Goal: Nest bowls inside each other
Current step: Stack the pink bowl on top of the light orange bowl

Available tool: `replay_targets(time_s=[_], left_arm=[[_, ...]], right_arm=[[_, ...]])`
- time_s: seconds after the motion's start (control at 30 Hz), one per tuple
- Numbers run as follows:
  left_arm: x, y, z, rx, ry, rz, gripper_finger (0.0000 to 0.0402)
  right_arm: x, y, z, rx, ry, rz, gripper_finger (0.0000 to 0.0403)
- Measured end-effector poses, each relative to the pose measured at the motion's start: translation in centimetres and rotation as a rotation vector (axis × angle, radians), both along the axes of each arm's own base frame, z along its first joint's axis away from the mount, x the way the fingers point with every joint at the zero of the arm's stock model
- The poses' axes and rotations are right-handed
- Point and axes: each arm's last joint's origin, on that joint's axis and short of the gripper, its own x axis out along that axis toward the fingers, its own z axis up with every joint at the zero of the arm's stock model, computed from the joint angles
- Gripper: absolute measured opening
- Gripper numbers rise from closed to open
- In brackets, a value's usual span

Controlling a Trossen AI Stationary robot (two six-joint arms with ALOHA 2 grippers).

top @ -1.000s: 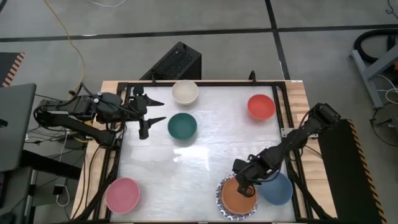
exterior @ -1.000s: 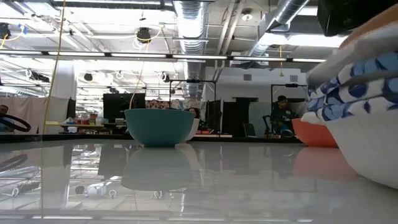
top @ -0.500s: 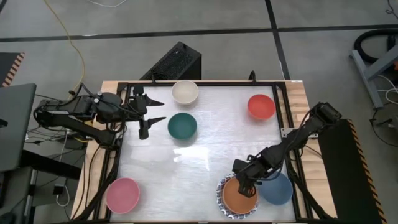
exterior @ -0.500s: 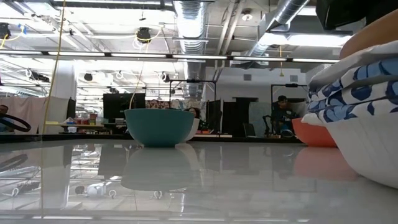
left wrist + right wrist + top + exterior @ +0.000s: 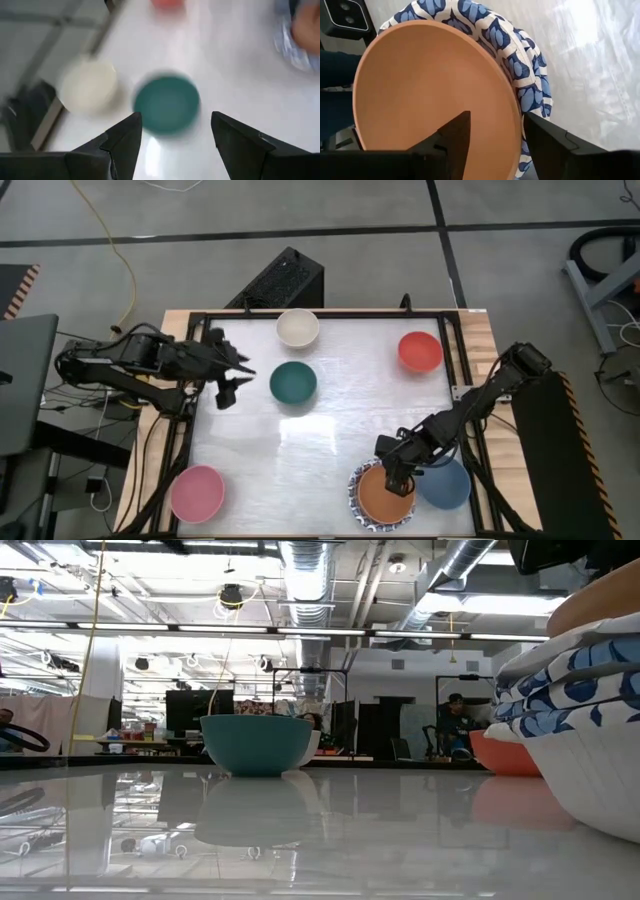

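Note:
An orange bowl [image 5: 384, 496] sits nested in a stack of blue-and-white patterned bowls [image 5: 522, 60] at the table's near right. A blue bowl [image 5: 446, 484] stands beside the stack. My right gripper [image 5: 497, 117] is open over the orange bowl's far rim, one finger inside and one outside the stacked rims. A dark green bowl [image 5: 293, 382], a cream bowl [image 5: 297, 327], a red bowl [image 5: 420, 351] and a pink bowl [image 5: 197, 493] stand apart on their bases. My left gripper [image 5: 230, 378] hangs open at the table's left, pointing down toward the green bowl [image 5: 166, 104].
A black frame [image 5: 320, 315] runs round the white table top. A dark box [image 5: 280, 280] stands past the far edge. The low view shows the green bowl [image 5: 256, 743] mid-table and the stack [image 5: 590, 690] close at the right. Bare white surface lies between green bowl and stack.
My left gripper has tipped downward and turned, its fingers swinging toward the near edge beside the green bowl. In the low view the upper bowls of the stack, tilted a second ago, have settled closer to level.

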Motion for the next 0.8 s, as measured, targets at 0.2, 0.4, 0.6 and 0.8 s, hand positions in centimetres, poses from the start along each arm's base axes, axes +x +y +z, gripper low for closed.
replay_targets(time_s=[0.2,0.4,0.6,0.8], left_arm=[[0.0,-1.4,-2.3,-0.173,0.271,-0.102,0.0229],[0.8,-4.9,-4.4,-0.229,0.464,-0.297,0.0229],[-0.3,-8.3,-6.0,-0.254,0.553,-0.423,0.0229],[-2.0,-10.6,-8.1,-0.173,0.597,-0.508,0.0229]], right_arm=[[0.1,-0.1,0.0,-0.025,-0.016,-0.015,0.0207],[0.1,-0.2,0.0,-0.038,-0.028,-0.027,0.0207],[0.1,-0.2,0.0,-0.037,-0.028,-0.029,0.0205],[0.2,-0.2,0.0,-0.052,-0.036,-0.037,0.0197]])
